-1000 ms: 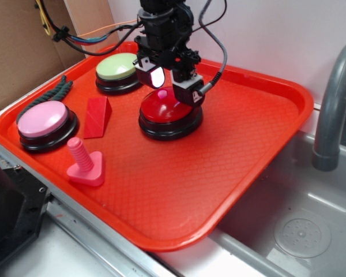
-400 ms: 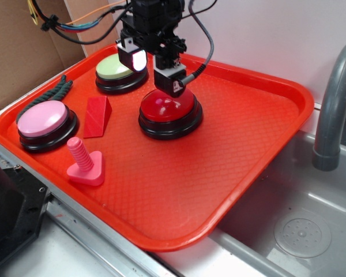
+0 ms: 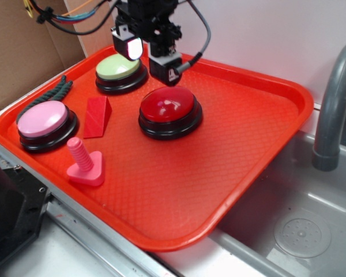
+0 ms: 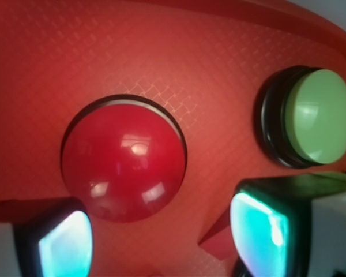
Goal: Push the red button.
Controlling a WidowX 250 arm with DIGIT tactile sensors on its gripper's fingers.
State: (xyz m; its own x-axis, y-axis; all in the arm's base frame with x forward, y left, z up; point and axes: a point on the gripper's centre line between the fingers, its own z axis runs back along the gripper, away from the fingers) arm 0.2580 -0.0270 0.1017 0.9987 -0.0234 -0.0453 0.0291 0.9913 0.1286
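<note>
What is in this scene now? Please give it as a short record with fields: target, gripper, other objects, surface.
target: red button, dome fully uncovered, on its black base
gripper: gripper raised above the tray, behind the red button, not touching it; jaws apart
other objects: green button, pink button, red wedge block, pink peg, dark rope
surface: red tray beside a sink
</note>
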